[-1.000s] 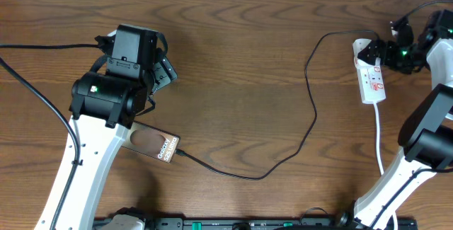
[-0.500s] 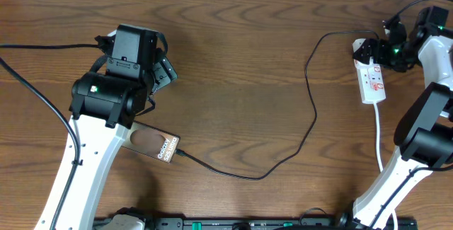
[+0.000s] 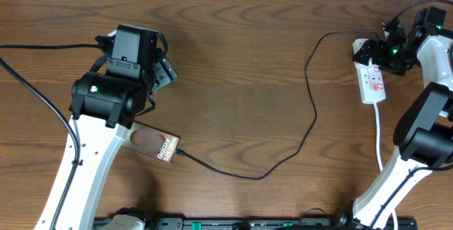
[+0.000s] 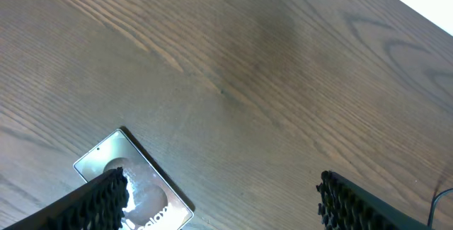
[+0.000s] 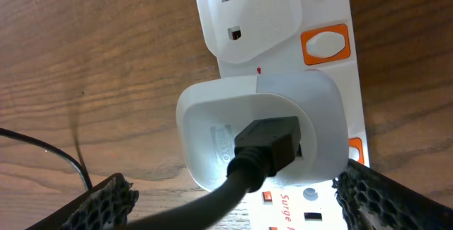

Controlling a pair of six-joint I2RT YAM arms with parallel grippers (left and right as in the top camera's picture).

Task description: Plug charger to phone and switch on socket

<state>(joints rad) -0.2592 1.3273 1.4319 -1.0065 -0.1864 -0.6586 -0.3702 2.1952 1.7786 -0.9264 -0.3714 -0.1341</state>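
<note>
The phone (image 3: 157, 145) lies flat at the table's front left, half under my left arm; its glossy face with "Galaxy" lettering also shows in the left wrist view (image 4: 134, 187). The charger cable (image 3: 311, 110) runs from the phone's right end in a long curve to a white adapter (image 5: 262, 131) plugged into the socket strip (image 3: 372, 81) at the far right. My left gripper (image 4: 219, 198) is open above the table just beyond the phone. My right gripper (image 5: 233, 202) is open, its fingers either side of the adapter on the strip (image 5: 333, 18), with an orange switch (image 5: 325, 44) beside it.
The strip's white cord (image 3: 379, 138) runs toward the front edge on the right. A thick black robot cable (image 3: 42, 46) crosses the far left. The table's back edge meets a white wall along the top.
My right gripper has shifted slightly left over the last second. The left arm, phone and cable have not moved.
</note>
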